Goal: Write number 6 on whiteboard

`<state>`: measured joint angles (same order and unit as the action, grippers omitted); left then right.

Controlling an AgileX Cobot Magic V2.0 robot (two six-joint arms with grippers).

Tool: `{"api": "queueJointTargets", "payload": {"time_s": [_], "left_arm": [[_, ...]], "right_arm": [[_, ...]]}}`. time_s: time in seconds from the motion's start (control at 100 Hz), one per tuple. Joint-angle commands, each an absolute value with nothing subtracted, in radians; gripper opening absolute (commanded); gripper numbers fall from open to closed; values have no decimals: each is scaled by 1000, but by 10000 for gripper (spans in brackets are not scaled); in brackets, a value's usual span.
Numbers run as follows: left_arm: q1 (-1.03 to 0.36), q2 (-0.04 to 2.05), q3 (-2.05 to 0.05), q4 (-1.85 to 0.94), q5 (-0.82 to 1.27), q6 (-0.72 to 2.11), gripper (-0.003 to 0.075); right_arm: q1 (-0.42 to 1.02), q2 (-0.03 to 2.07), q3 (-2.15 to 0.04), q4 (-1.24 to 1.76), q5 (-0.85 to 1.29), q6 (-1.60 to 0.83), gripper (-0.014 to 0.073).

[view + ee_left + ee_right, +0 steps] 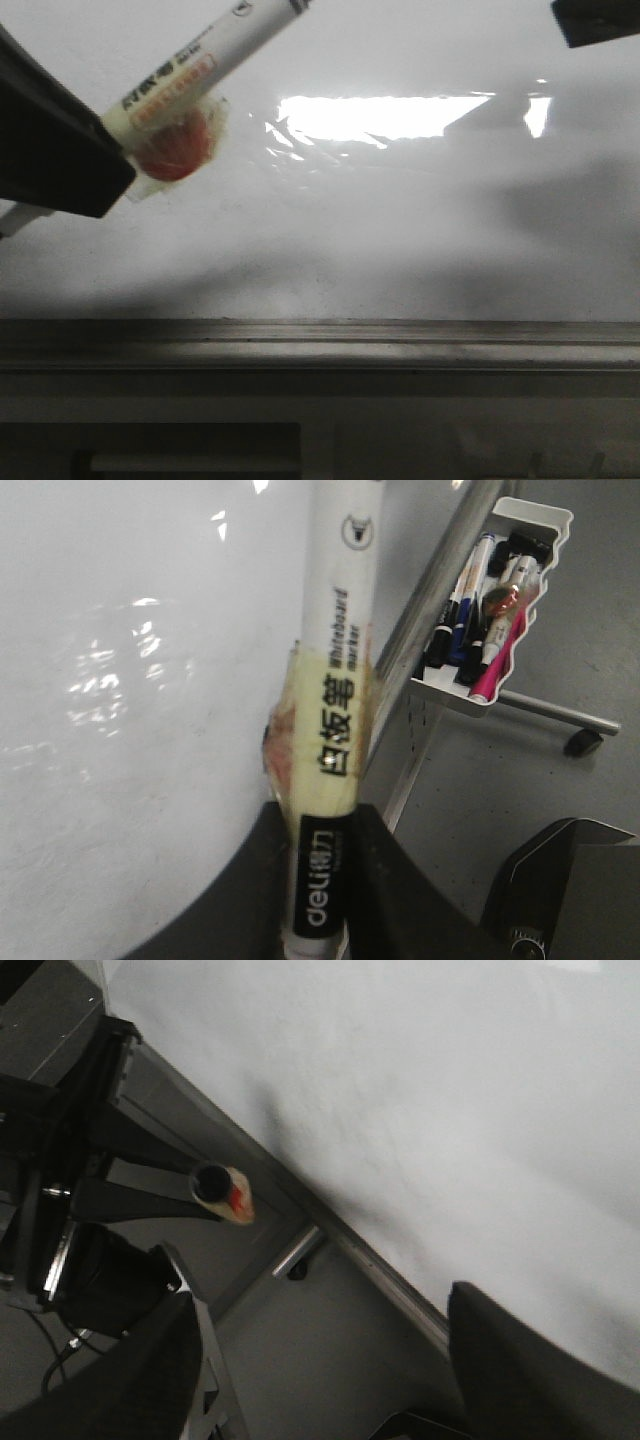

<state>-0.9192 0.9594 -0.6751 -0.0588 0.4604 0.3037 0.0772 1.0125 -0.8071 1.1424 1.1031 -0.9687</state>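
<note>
The whiteboard (400,230) fills the front view, glossy white with a grey metal ledge (320,345) along its lower edge. No drawn number 6 shows on it. My left gripper (95,150) is at the left, shut on a white marker pen (190,75) wrapped in yellowish tape, which slants up to the right in front of the board. In the left wrist view the gripper (322,830) clamps the marker (335,680) beside the board (130,700); the pen tip is out of view. My right gripper (320,1360) is open and empty; it shows at the top right of the front view (595,20).
A white tray (500,695) holding several marker pens hangs beside the board's frame. A stand foot with a castor (583,742) sits on the grey floor. The right wrist view shows the left arm with the marker's rear end (222,1192) near the board's ledge (380,1270).
</note>
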Motion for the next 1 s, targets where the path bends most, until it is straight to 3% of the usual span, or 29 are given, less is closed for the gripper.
{"api": "queueJointTargets", "payload": {"time_s": [0.0, 0.23, 0.5, 0.8, 0.93, 0.99], "left_arm": [[-944, 989, -734, -54, 402, 303, -20], [-955, 1068, -825, -45, 402, 303, -20], [-955, 1087, -846, -20, 394, 303, -20], [-955, 1087, -846, 0, 356, 303, -20], [-955, 1087, -846, 0, 345, 303, -20], [-955, 1087, -846, 0, 336, 303, -19]], "right_arm": [[139, 1057, -887, 1200, 1116, -990, 464], [300, 1176, -1004, 1131, 1029, -988, 464], [345, 1291, -1075, 1131, 1058, -984, 424], [353, 1336, -1079, 1133, 1089, -1010, 129], [353, 1336, -1079, 1133, 1083, -1030, -67], [353, 1336, -1079, 1133, 1083, -1032, -65]]}}
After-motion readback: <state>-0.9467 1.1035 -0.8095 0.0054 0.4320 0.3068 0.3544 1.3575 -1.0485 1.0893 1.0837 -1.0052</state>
